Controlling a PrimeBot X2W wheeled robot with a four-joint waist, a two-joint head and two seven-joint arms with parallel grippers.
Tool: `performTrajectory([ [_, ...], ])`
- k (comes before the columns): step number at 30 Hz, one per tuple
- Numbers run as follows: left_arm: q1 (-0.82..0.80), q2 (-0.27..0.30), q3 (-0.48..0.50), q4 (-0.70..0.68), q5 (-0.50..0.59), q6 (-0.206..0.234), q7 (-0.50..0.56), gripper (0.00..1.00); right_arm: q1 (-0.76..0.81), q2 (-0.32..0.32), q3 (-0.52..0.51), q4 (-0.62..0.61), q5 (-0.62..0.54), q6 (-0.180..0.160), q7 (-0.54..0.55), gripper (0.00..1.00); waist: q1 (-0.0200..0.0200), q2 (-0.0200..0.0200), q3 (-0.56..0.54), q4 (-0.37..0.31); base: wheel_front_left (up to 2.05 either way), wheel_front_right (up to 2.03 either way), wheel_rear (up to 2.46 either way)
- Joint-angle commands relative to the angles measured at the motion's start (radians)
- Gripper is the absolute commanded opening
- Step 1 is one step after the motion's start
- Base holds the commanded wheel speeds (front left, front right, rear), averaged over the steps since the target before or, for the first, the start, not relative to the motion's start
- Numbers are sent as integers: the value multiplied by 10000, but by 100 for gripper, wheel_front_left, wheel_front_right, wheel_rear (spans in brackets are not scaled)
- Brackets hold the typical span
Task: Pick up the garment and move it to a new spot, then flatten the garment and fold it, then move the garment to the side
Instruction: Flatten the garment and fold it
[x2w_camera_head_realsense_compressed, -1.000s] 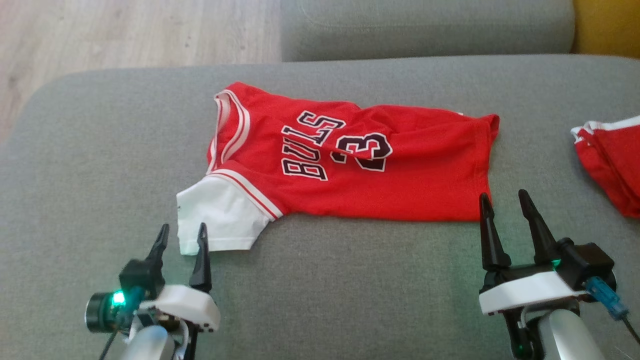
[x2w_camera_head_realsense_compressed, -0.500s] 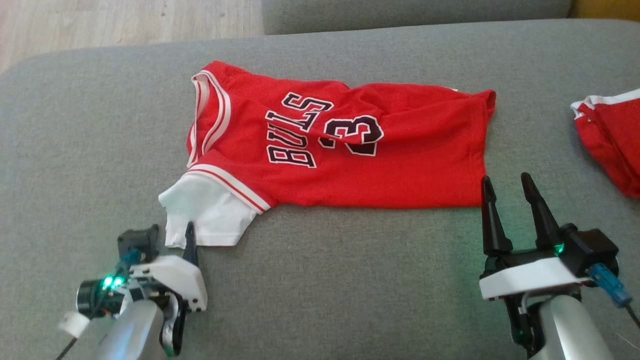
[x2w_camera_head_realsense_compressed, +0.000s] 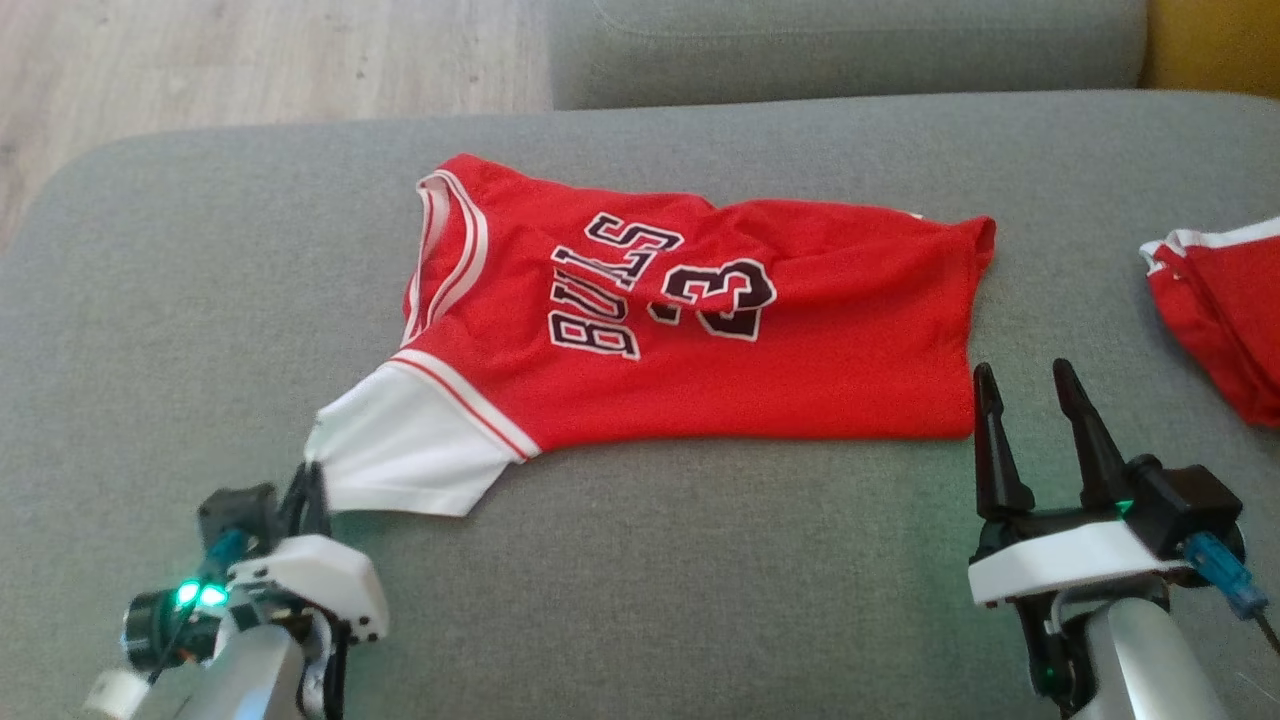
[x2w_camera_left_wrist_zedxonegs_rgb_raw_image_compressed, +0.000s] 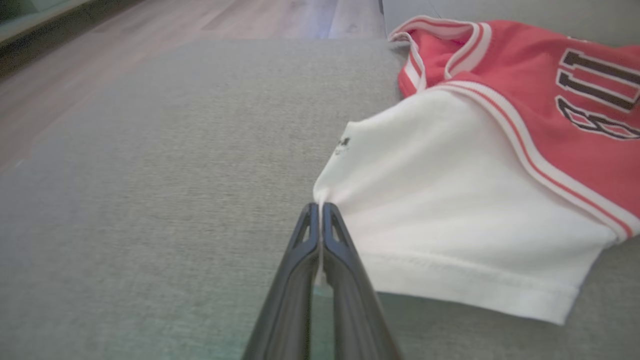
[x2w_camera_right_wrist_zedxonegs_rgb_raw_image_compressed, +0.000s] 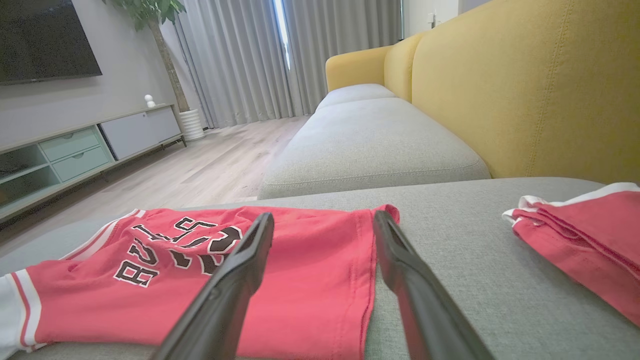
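Closed the left gripper (x2w_camera_head_realsense_compressed: 308, 478) on the white sleeve (x2w_camera_head_realsense_compressed: 400, 455) corner: spread a second ago, now pinching cloth and pulling it taut. Leaves the red Bulls jersey (x2w_camera_head_realsense_compressed: 700, 340) lying on the grey sofa cushion (x2w_camera_head_realsense_compressed: 700, 580). Keeps the right gripper (x2w_camera_head_realsense_compressed: 1023, 368) spread just beside the hem, gripping nothing — probably needs that second grasp before lifting.

Red jersey (x2w_camera_head_realsense_compressed: 760, 370) lies rumpled, white sleeve (x2w_camera_head_realsense_compressed: 400, 450) stretched taut.

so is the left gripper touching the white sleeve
Touching. The left wrist view shows the left gripper shut on the corner of the white sleeve, cloth pinched between its two fingers.
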Motion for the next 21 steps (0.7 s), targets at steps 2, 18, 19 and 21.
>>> performTrajectory([
  [2,-68,478,570,-374,-151,244,-347,0,-172,-35,191,-209,-80,-7,-111,100,0,0,-185,135,0,0,0],
  [18,315,656,856,-1380,-189,733,-1253,100,-151,-35,135,44,3,-7,-111,100,0,0,-417,248,0,0,0],
  [19,312,652,856,-1577,-146,710,-1361,100,-147,-35,126,-2,28,-7,-111,100,0,0,-430,237,0,0,0],
  [21,288,625,843,-2143,-42,535,-1540,100,-126,-35,122,-132,60,-7,-111,100,0,0,-458,212,0,0,0],
])
